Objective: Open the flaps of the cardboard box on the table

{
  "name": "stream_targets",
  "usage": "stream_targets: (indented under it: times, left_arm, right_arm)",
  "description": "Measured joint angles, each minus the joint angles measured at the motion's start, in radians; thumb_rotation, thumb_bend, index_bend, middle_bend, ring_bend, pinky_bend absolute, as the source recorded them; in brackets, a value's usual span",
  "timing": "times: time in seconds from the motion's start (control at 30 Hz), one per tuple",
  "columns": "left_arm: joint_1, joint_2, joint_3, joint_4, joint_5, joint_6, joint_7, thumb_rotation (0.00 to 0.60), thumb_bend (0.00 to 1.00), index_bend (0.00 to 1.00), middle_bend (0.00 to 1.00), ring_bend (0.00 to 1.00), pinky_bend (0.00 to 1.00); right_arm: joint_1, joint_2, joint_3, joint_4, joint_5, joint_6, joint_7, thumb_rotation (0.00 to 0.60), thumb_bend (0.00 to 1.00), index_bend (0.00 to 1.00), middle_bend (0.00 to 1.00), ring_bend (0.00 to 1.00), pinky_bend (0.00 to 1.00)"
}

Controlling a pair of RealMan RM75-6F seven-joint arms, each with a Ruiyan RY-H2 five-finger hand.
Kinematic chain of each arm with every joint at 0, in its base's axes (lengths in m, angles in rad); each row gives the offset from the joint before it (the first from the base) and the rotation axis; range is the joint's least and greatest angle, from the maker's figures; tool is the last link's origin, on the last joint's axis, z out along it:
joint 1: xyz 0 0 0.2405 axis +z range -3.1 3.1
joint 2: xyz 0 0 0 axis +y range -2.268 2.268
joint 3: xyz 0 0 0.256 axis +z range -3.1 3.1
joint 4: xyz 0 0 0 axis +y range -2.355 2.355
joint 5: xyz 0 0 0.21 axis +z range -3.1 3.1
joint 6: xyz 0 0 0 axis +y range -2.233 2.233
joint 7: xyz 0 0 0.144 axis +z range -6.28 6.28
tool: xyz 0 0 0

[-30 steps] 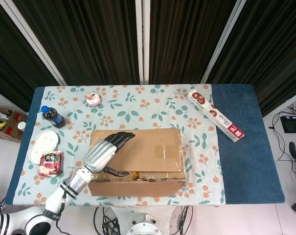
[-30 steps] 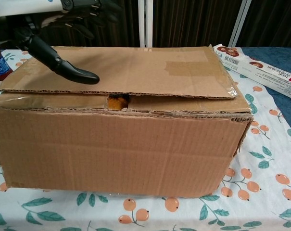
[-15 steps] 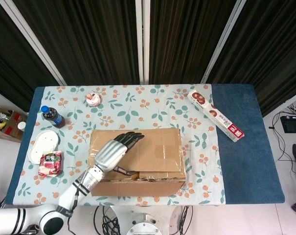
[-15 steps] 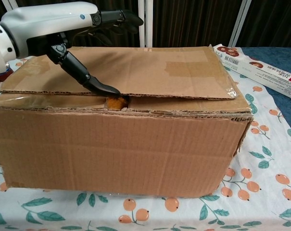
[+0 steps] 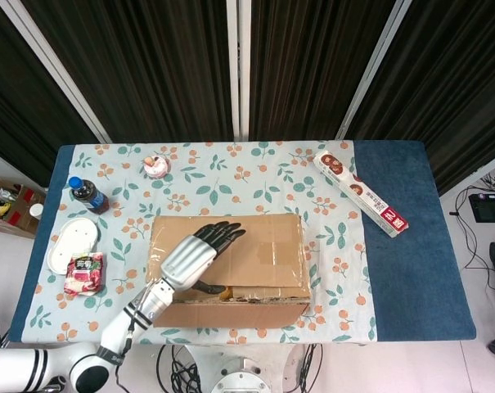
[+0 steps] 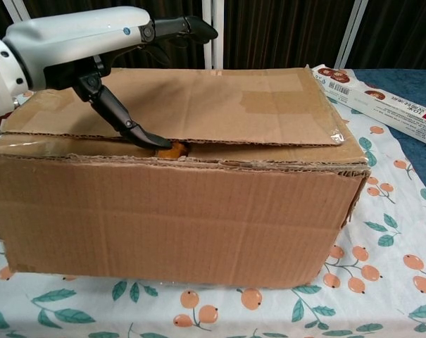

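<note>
A brown cardboard box [image 5: 255,254] [image 6: 198,211] stands near the table's front edge, its flaps lying nearly flat with a strip of clear tape on top. My left hand [image 5: 190,255] [image 6: 86,49] hovers over the left part of the top flap, fingers stretched out flat above it. Its thumb [image 6: 124,123] reaches down to the flap's front edge, its tip at the gap where something orange [image 6: 172,148] shows inside. The hand holds nothing. My right hand appears in neither view.
A long food-wrap carton [image 5: 360,193] [image 6: 381,102] lies on the table at the right. At the left are a dark bottle [image 5: 87,195], a white dish [image 5: 71,243], a red snack pack [image 5: 83,273], and a small cup [image 5: 155,166] at the back. The table's right side is blue cloth [image 5: 411,246].
My left hand has slid right and down over the box top. Its thumb, first above the flap, has dropped to the flap's front edge at the gap.
</note>
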Motion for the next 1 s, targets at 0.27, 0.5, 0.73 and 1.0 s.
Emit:
stream_targets:
  times: [0.27, 0.5, 0.73, 1.0]
  left_arm:
    - [0.019, -0.041, 0.003, 0.018, 0.043, 0.081, 0.053, 0.598, 0.1, 0.0, 0.03, 0.06, 0.17]
    - [0.059, -0.038, -0.004, 0.004, 0.082, 0.172, 0.089, 0.6, 0.18, 0.0, 0.03, 0.06, 0.17]
    - [0.106, -0.007, -0.023, -0.025, 0.131, 0.273, 0.122, 0.6, 0.22, 0.0, 0.03, 0.06, 0.17]
    - [0.114, 0.021, -0.122, -0.01, 0.113, 0.322, 0.114, 0.6, 0.22, 0.0, 0.03, 0.06, 0.17]
  right_arm:
    - [-0.001, 0.001, -0.003, 0.005, -0.009, -0.001, 0.021, 0.6, 0.34, 0.0, 0.0, 0.0, 0.0]
    - [-0.004, 0.0, -0.004, 0.013, -0.015, 0.004, 0.045, 0.6, 0.34, 0.0, 0.0, 0.0, 0.0]
    - [-0.01, 0.001, -0.002, 0.015, -0.026, 0.022, 0.061, 0.6, 0.34, 0.0, 0.0, 0.0, 0.0]
    - [-0.016, 0.008, 0.004, 0.005, -0.045, 0.05, 0.071, 0.6, 0.34, 0.0, 0.0, 0.0, 0.0]
